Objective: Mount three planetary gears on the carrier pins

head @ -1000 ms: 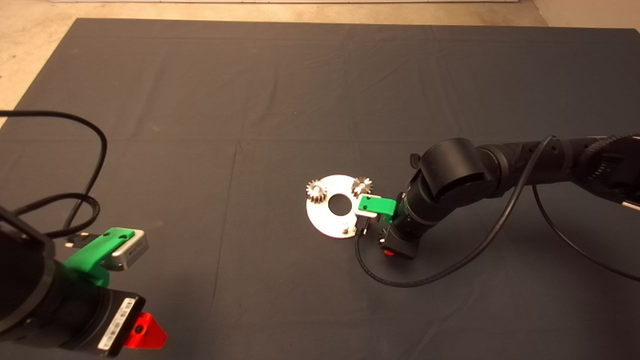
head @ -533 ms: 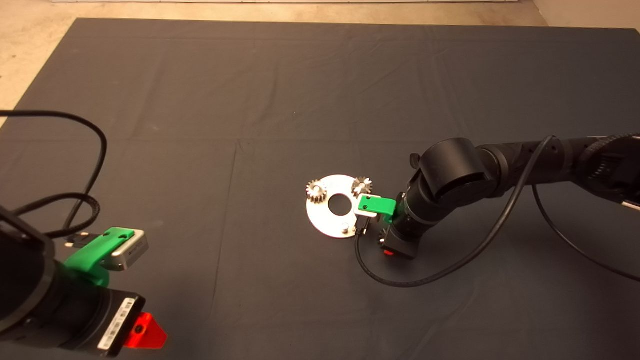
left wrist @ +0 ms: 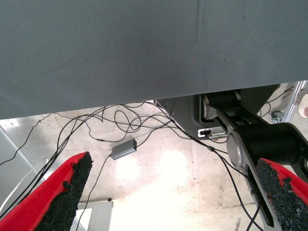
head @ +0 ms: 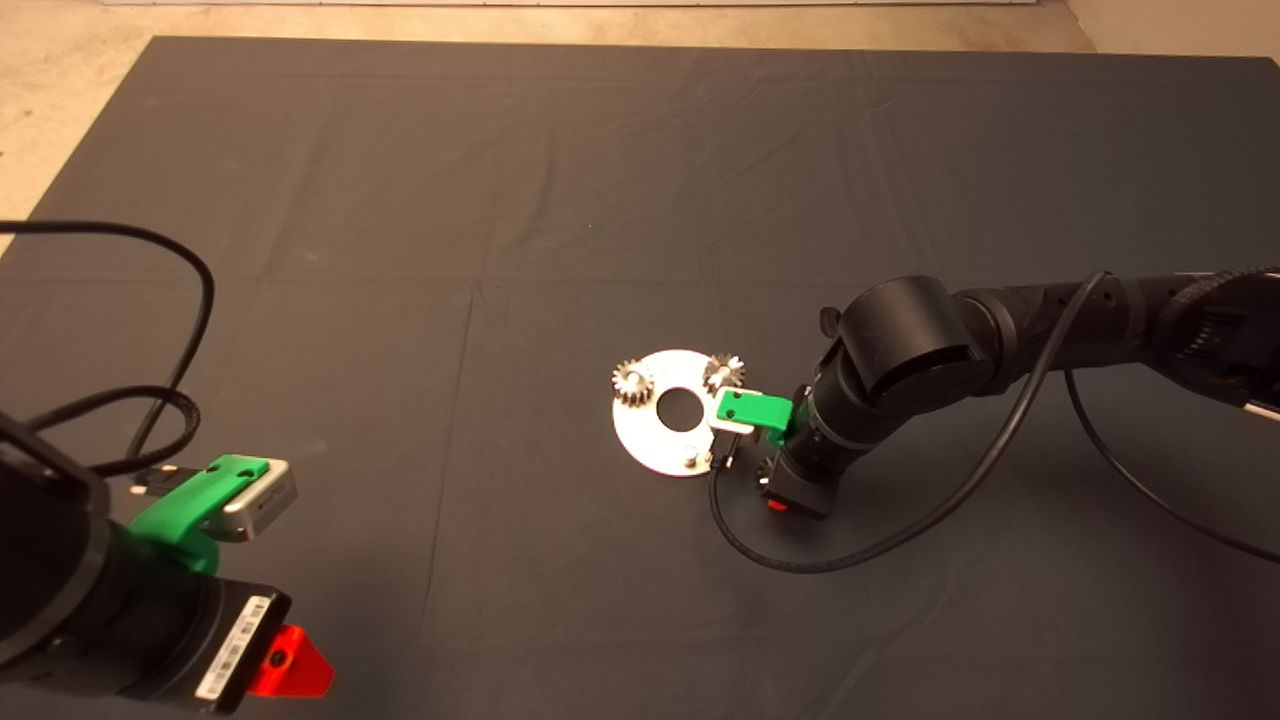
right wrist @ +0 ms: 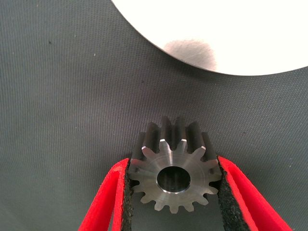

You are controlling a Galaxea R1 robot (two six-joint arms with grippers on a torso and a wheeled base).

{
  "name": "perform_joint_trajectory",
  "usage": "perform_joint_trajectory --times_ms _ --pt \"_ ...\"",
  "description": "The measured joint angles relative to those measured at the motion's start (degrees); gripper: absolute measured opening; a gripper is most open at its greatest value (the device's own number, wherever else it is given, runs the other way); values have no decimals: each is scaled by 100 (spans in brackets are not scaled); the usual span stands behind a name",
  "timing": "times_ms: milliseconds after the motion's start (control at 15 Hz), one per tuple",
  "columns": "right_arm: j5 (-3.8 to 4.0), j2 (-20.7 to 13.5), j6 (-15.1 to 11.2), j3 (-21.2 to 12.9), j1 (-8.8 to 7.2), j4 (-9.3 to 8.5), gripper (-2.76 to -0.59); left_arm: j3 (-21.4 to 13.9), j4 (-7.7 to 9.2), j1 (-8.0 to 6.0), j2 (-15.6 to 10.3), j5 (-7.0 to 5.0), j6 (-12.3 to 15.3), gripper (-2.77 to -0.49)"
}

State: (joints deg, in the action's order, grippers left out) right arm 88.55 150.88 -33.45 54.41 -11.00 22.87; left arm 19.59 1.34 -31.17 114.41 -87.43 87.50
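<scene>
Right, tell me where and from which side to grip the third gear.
Grip the third gear across its toothed rim, on two opposite sides, from above, leaving the centre hole free for the bare pin. The right gripper already pinches it so, beside the silver disc. The left gripper sits parked, open.

Nothing has visibly changed across the last second. The right gripper [head: 728, 452] remains at the near right edge of the silver disc [head: 655, 440] — its pads clamped on a third planetary gear [right wrist: 175, 175], just above the mat [head: 500, 200]. Two gears [head: 633, 382] stay seated on their pins, one carrier pin [head: 690, 457] stays bare, and the left gripper [head: 290, 665] stays parked, fingers apart, at the lower left edge.
</scene>
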Motion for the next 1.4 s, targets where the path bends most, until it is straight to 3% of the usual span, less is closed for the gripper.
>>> perform_joint_trajectory --times_ms 133,267,400,600,933,1400 --pt "-24 84 -142 30 -69 -139 -237 0 0 0 -1 0 -2 -79" --pt "-49 218 -307 30 -327 -443 -238 0 0 0 0 0 -2 -79" --pt "-84 315 -463 30 -592 -610 -238 0 2 0 0 0 -4 -79" --pt "-66 380 -590 33 -744 -873 -239 0 2 0 0 0 -5 -79" --pt "-73 664 -758 102 -1161 -1242 -239 0 17 0 0 -1 -10 -79" --pt "-71 1072 -819 405 -1270 -1423 -239 0 17 0 -2 0 -11 -79"
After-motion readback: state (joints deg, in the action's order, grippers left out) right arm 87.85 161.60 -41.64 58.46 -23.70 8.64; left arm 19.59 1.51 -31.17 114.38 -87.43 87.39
